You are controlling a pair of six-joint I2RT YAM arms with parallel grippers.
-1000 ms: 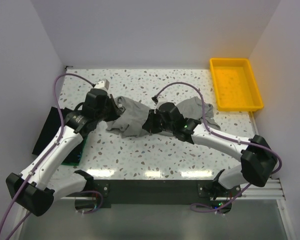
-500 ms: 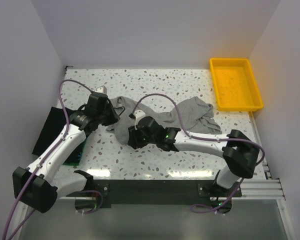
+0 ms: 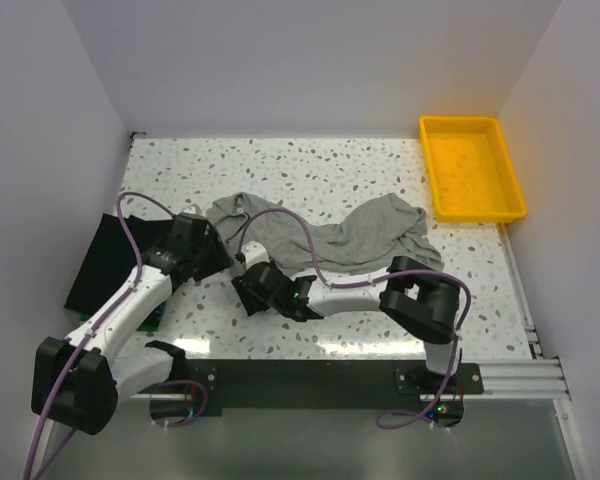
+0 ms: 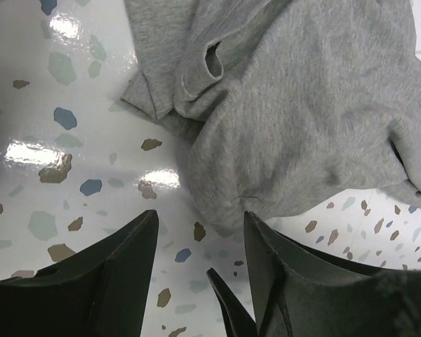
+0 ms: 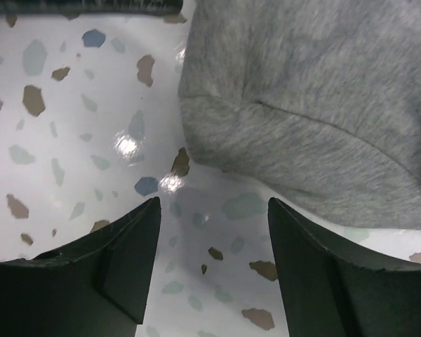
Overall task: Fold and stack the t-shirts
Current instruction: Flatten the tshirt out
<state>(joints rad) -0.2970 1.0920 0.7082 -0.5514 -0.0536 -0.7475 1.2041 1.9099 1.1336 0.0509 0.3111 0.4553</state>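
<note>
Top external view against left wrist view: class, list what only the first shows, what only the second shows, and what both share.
Only the top external view shows the yellow tray at the far right, the black shirt at the left edge, and the right end effector close to the grey t-shirt. Only the left wrist view shows the gap in the left end effector, open with nothing in it, and a sleeve opening up close. Both show the grey t-shirt lying crumpled on the speckled table.

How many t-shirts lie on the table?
3: a grey t-shirt crumpled mid-table, a black t-shirt folded at the left edge, a green t-shirt mostly hidden under the left arm.
</note>
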